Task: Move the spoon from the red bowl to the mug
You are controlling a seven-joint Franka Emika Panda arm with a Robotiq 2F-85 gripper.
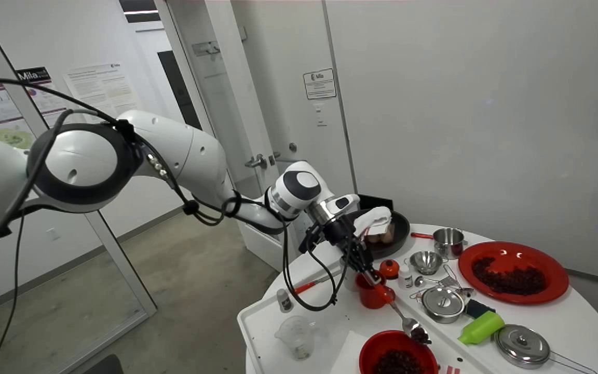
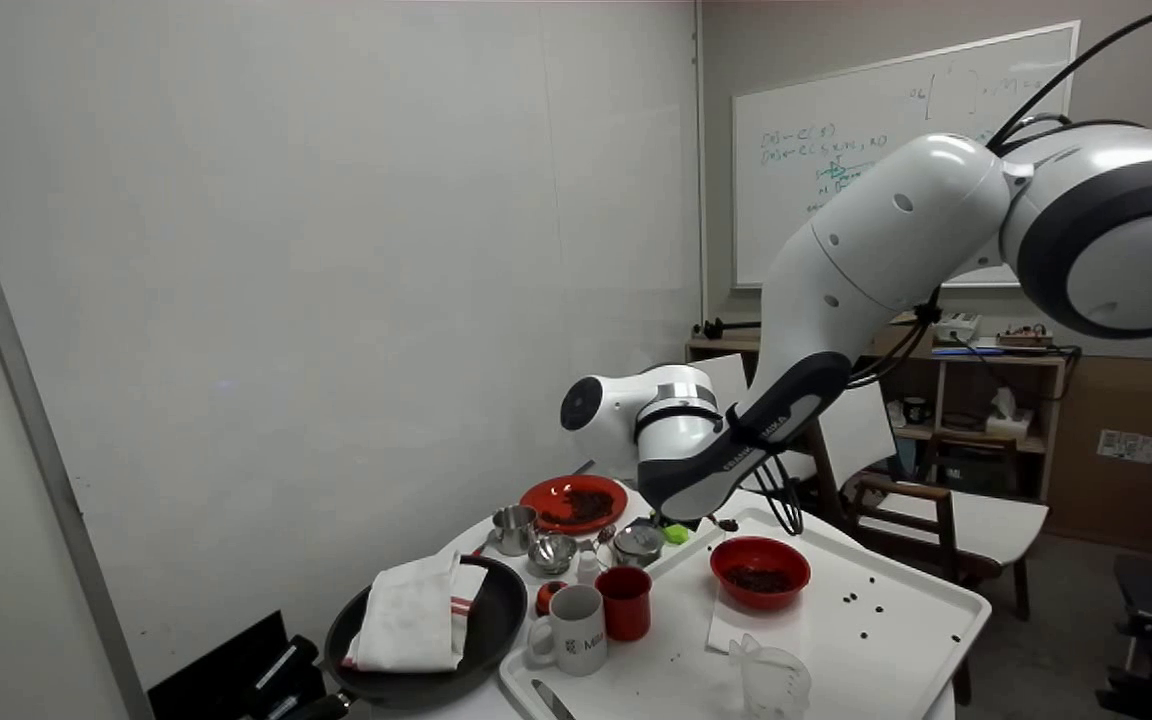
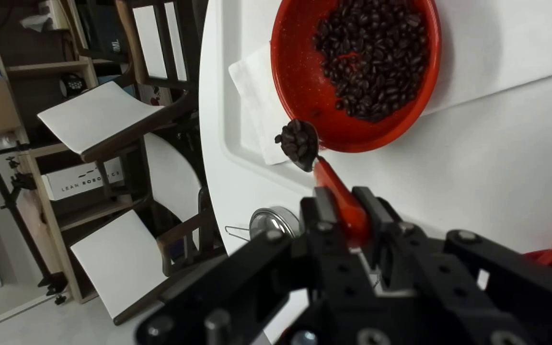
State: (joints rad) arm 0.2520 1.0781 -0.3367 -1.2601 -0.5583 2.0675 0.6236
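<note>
1. Holds the red-handled spoon [image 3: 337, 191] in the Robotiq gripper [image 3: 344, 207], with black fingers [image 3: 374, 206] pressed in on both sides of the handle and only the handle's thickness between.
2. Bears a heap of dark coffee beans [image 3: 296, 139] in the head of the spoon, clear to see in the wrist view.
3. Has the spoon's head at the edge of the red bowl [image 3: 300, 81], overlapping its rim in the wrist view. Holds it raised above the rim.
4. See more coffee beans inside the red bowl, banked toward one side, with bare red on the other.
5. Find a white napkin [image 3: 257, 91] under the red bowl, on the white tray [image 2: 881, 668], with a few stray beans [image 2: 879, 609] lying near in an exterior view.
6. See the white mug [image 2: 576, 625] upright on the same tray, just beside the red cup [image 2: 626, 608] and well apart from the red bowl. Cannot tell whether touching the cup.
7. Note a clear measuring jug [image 2: 774, 682] on the tray, and a knife blade [image 2: 551, 699] at its corner.
8. Find past the tray, on the white table [image 1: 563, 322], a wide red dish [image 1: 557, 275] with dark beans [image 1: 517, 280], a lidded steel pot [image 1: 443, 304], a lime-green bottle [image 1: 481, 328], and a frying pan [image 2: 501, 610] bearing a white towel [image 2: 411, 615].
</note>
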